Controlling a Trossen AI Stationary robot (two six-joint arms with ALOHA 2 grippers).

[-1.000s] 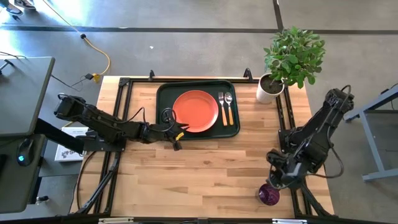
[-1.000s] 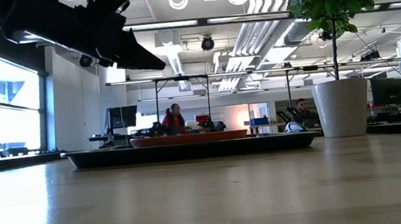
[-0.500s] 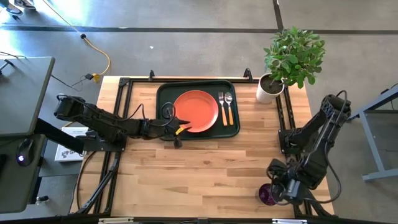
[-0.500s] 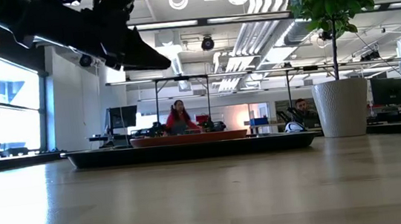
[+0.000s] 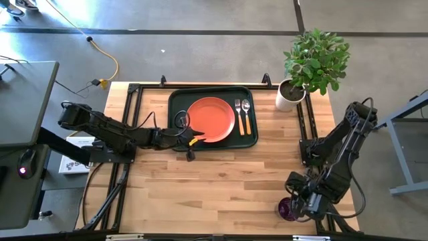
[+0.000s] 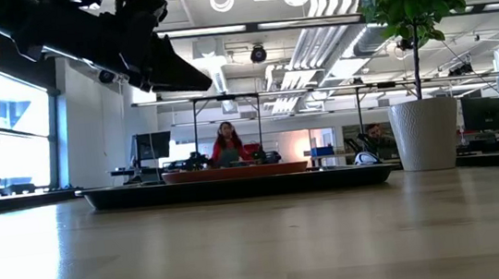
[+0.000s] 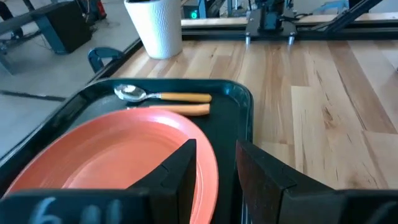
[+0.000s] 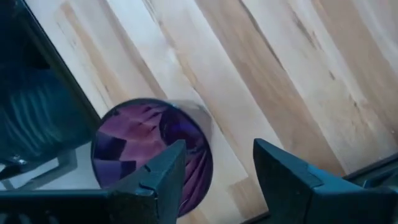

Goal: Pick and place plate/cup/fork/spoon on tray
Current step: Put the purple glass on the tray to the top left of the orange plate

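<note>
The orange-red plate (image 5: 210, 119) lies on the dark green tray (image 5: 179, 100) at the table's far side. The fork (image 5: 239, 115) and the spoon (image 5: 246, 114) lie side by side on the tray, right of the plate. My left gripper (image 5: 194, 139) is open above the plate's near-left rim (image 7: 208, 163), raised clear of it in the low view (image 6: 189, 76). The purple cup (image 5: 287, 210) stands on the table near the near right corner. My right gripper (image 8: 217, 180) is open over it, with one finger (image 8: 163, 177) above its opening and the other outside its wall. My right gripper comes at the cup from above, with the cup's wall (image 8: 205, 152) between its open fingers. I cannot tell whether a finger touches the cup. The cup stands upright on the table.
A white pot with a green plant (image 5: 291, 94) stands at the far right corner, right of the tray. Black frame rails (image 5: 304, 127) run along the table's left and right sides. Bare wood (image 5: 221, 181) spreads between the tray and the near edge.
My right gripper has gone toward the table's near edge and down onto the cup, which has stayed in place. My left gripper has stayed over the plate's near-left rim.
</note>
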